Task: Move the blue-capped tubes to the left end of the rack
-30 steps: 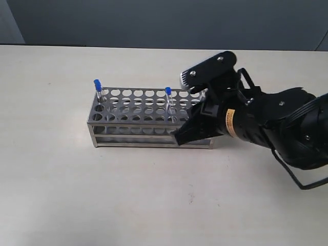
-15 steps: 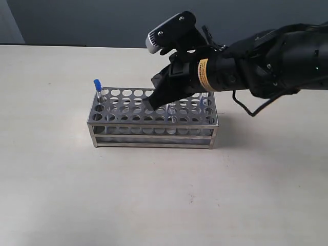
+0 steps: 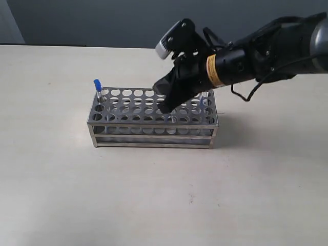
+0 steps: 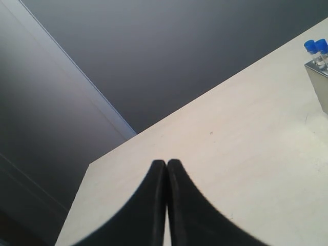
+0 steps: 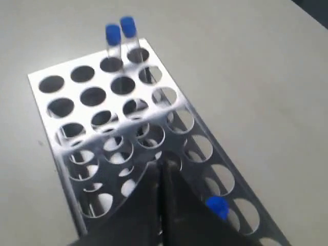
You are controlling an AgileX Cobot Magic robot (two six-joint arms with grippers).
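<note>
The steel rack (image 3: 154,134) stands mid-table. One blue-capped tube (image 3: 97,86) shows at its left end. My right gripper (image 3: 165,108) hangs shut over the rack's middle holes, and nothing shows between its fingers. In the right wrist view two blue-capped tubes (image 5: 113,35) (image 5: 128,26) stand side by side at the rack's (image 5: 36,77) far end. A third blue cap (image 5: 218,206) sits in a hole right beside the shut right gripper (image 5: 160,166), outside its jaws. My left gripper (image 4: 166,163) is shut and empty above bare table. Two blue caps (image 4: 315,45) show at that view's edge.
The pale table (image 3: 154,195) stretches in front of and to the left of the rack. A dark wall runs behind the table's far edge. The right arm's black body and cable (image 3: 266,51) hang over the table behind the rack's right end.
The right arm has swung from the rack's right front up over its middle, and its jaws have closed. The middle tube seen earlier is now hidden behind the gripper in the exterior view.
</note>
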